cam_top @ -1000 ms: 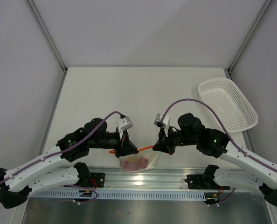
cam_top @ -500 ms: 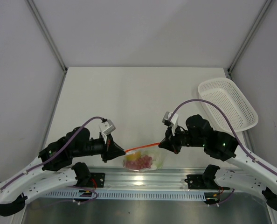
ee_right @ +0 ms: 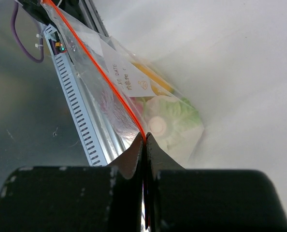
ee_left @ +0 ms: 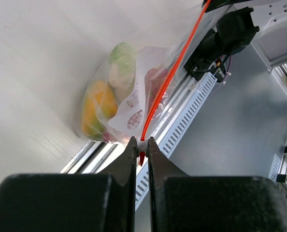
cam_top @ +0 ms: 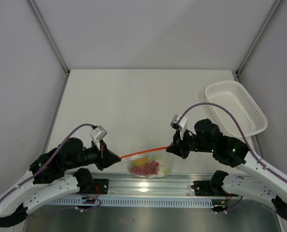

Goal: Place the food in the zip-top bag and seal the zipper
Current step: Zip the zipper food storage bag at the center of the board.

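Observation:
The clear zip-top bag [cam_top: 150, 166] hangs between my two grippers near the table's front edge, with the food inside: a yellow-orange fruit [ee_left: 96, 104], a dark red grape bunch [cam_top: 147, 167], a green piece [ee_right: 182, 116] and a whitish piece [ee_right: 158, 124]. The orange-red zipper [cam_top: 146, 152] runs taut between the grippers. My left gripper [ee_left: 141, 146] is shut on the small white slider at the zipper's left end. My right gripper [ee_right: 144, 137] is shut on the zipper's right end.
A white oval mesh basket [cam_top: 236, 107] stands at the back right. The metal rail with cable duct [cam_top: 153, 200] runs along the near edge just below the bag.
My left gripper has slid left along the zipper, away from the right gripper. The orange-red strip is now stretched out long and straight. The right gripper moved slightly right.

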Robot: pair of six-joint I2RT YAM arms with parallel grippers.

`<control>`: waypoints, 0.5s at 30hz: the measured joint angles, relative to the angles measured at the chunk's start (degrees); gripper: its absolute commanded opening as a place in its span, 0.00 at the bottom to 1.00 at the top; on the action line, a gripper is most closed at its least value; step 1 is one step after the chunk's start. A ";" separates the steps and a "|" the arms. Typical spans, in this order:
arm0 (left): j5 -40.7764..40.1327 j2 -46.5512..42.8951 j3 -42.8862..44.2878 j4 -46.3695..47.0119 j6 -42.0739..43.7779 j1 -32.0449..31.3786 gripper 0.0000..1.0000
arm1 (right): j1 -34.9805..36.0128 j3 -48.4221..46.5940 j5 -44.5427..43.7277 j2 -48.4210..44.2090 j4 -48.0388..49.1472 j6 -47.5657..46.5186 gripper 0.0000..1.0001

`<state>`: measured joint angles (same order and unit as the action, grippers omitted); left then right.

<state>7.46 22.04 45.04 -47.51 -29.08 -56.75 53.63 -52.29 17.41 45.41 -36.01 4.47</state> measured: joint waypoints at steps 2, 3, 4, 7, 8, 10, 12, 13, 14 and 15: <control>-1.01 -0.63 0.00 -0.90 -1.05 0.00 0.11 | -0.09 0.15 0.00 0.00 0.28 0.07 0.00; -1.55 -0.83 0.00 -1.25 -1.57 0.00 0.12 | -0.09 0.24 0.09 0.00 0.46 0.11 0.00; -2.05 -0.87 0.00 -1.42 -2.08 0.00 0.13 | -0.09 0.44 0.20 0.02 0.81 0.26 0.00; -3.52 -0.85 0.02 -1.99 -3.30 0.00 0.25 | -0.11 0.79 0.09 0.31 1.20 0.66 0.00; -4.17 -0.85 0.02 -2.54 -3.54 0.00 0.36 | -0.20 0.85 -0.11 0.48 1.16 0.74 0.00; -5.22 -0.57 0.02 -3.41 -3.74 0.00 0.82 | -0.35 0.85 -0.50 0.96 1.20 1.05 0.00; -6.49 0.09 0.09 -3.78 -4.17 0.04 0.99 | -0.50 0.85 -0.68 1.51 1.31 1.33 0.00; -7.39 0.50 0.09 -3.89 -4.76 0.07 0.99 | -0.50 0.85 -0.68 1.73 1.51 1.44 0.00; -8.28 0.92 0.17 -4.07 -4.92 0.07 1.00 | -0.50 0.85 -0.81 2.14 1.77 1.53 0.00; -9.22 1.31 0.31 -4.24 -4.98 0.07 0.99 | -0.50 0.85 -1.05 2.54 2.05 1.57 0.00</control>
<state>-1.76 23.35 45.34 -51.75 -34.06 -56.69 53.12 -51.44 16.36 47.94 -33.95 6.04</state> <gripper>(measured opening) 0.991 0.008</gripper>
